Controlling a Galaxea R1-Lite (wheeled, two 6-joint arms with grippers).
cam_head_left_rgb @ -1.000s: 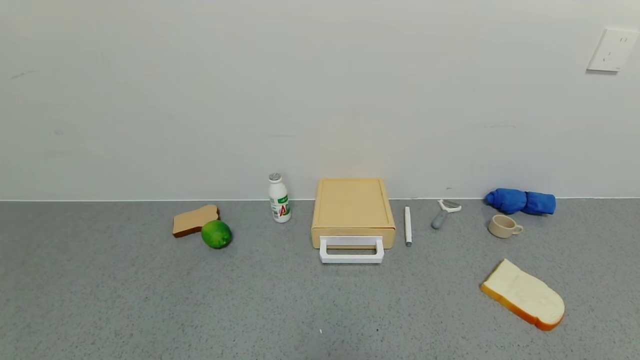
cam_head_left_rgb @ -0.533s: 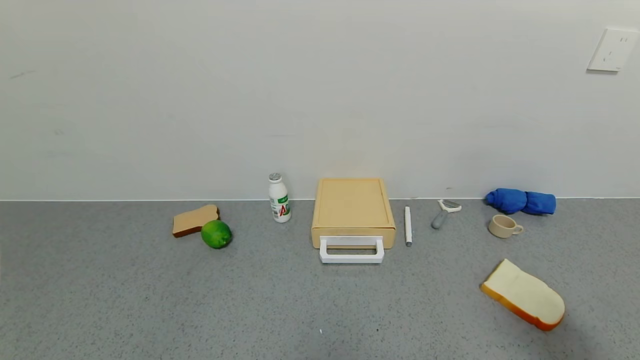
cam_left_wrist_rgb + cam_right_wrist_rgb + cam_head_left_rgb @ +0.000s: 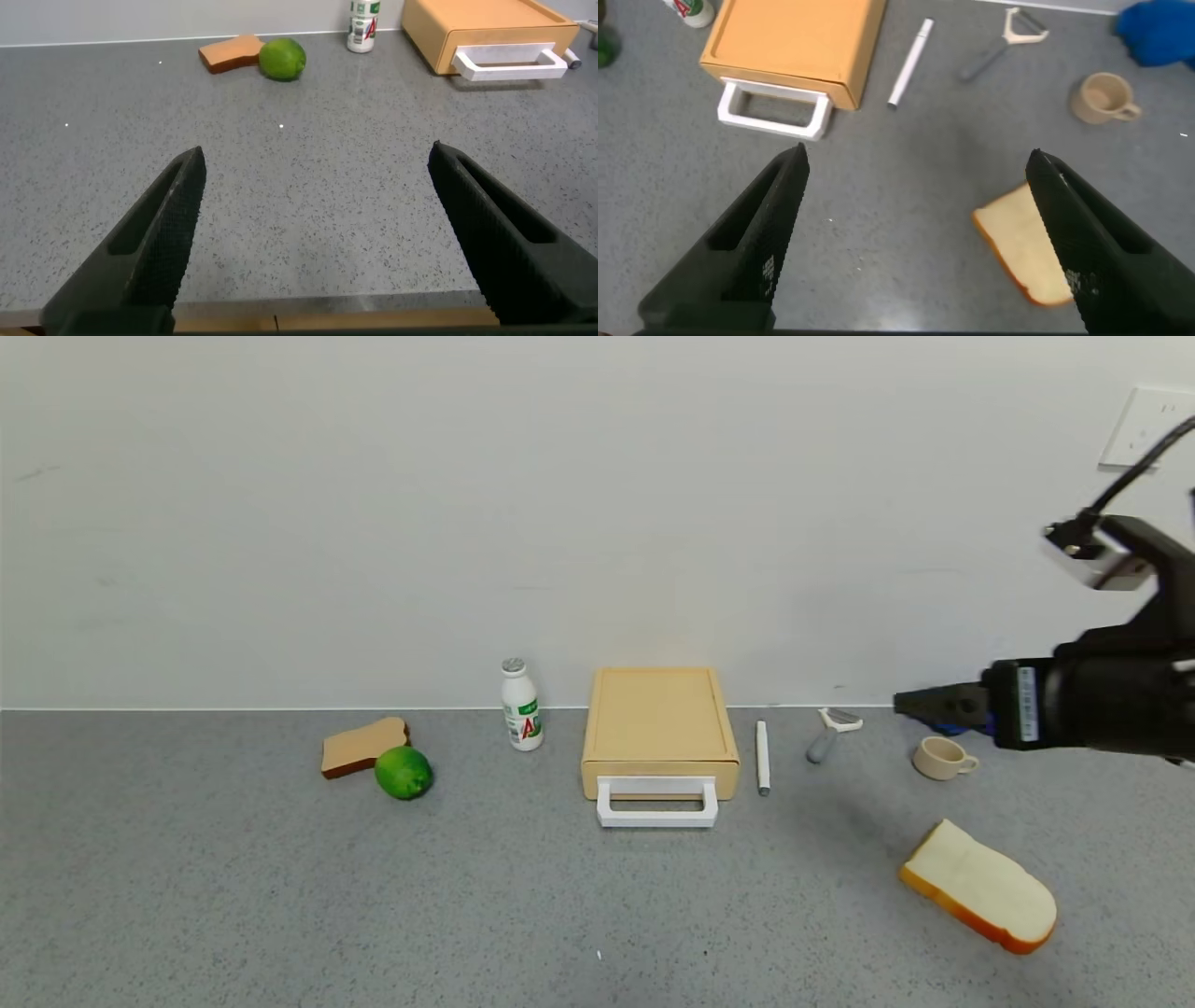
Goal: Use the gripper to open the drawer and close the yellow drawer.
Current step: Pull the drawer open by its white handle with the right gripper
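The pale yellow-tan drawer box [image 3: 659, 723] sits against the back wall, shut, with its white loop handle [image 3: 657, 805] facing me. It also shows in the right wrist view [image 3: 799, 47] and the left wrist view [image 3: 495, 33]. My right gripper [image 3: 904, 705] is raised at the right, well right of the drawer and above the cup, jaws open and empty [image 3: 915, 163]. My left gripper [image 3: 318, 163] is open and empty, raised at the near left edge of the counter, out of the head view.
On the grey counter [image 3: 523, 896]: a white bottle [image 3: 521, 706], a lime [image 3: 403, 773] and brown toast [image 3: 359, 747] left of the drawer. A white pen [image 3: 762, 758], peeler [image 3: 827, 733], beige cup [image 3: 941, 758] and white bread slice [image 3: 978, 887] lie right of it.
My right arm has come into the head view from the right, raised above the cup and covering the blue cloth. The drawer and other objects have not moved.
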